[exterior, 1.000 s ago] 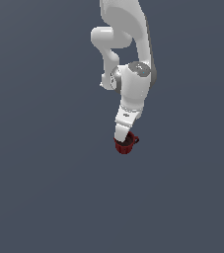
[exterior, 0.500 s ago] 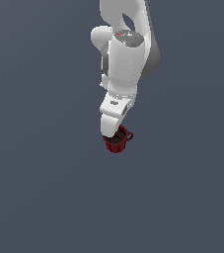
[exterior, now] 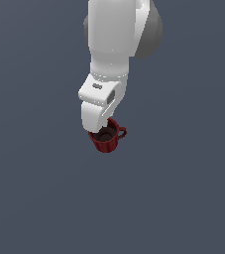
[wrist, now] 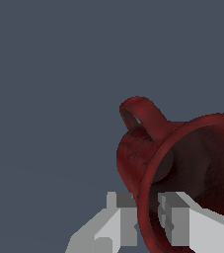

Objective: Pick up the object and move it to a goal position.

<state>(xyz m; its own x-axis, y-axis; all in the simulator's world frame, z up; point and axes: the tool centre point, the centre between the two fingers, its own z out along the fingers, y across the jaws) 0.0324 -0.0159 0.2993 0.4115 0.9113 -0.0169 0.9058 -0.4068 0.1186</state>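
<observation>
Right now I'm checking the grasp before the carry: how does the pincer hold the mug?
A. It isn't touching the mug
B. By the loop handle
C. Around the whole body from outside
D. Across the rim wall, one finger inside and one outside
D: in the wrist view the pincer straddles the mug's rim, one finger inside and the other outside; the handle is free.

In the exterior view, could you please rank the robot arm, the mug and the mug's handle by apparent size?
1. White robot arm, largest.
2. Dark red mug, much smaller.
3. Mug's loop handle, smallest.
</observation>
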